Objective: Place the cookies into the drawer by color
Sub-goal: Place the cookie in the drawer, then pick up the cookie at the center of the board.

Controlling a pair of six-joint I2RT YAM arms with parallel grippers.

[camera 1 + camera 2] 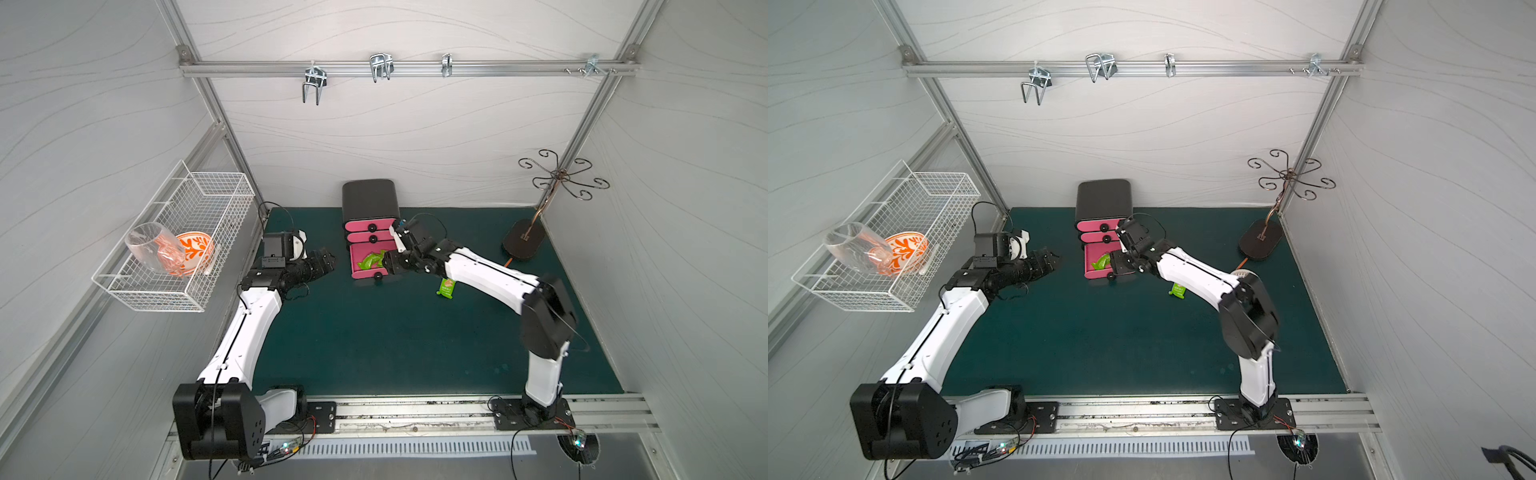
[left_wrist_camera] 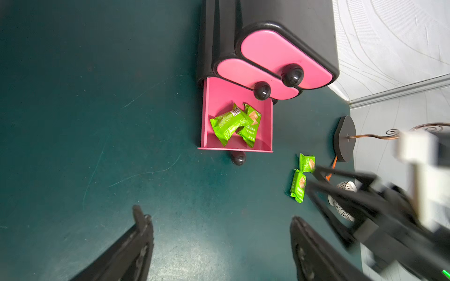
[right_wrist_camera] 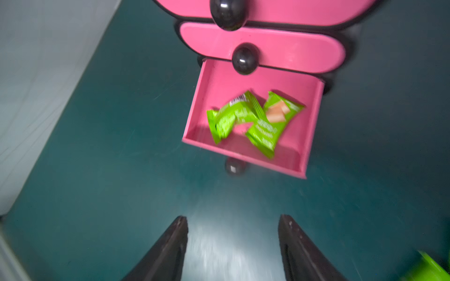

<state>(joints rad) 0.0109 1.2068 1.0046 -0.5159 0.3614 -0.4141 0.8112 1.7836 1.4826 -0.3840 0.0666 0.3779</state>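
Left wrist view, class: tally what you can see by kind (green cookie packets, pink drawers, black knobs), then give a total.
Green cookie packets: 4
Pink drawers: 3
Black knobs: 3
Total: 10

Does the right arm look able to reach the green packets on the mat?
Probably yes: the right gripper is open and empty, and the green packets lie uncovered on the mat close beside that arm.
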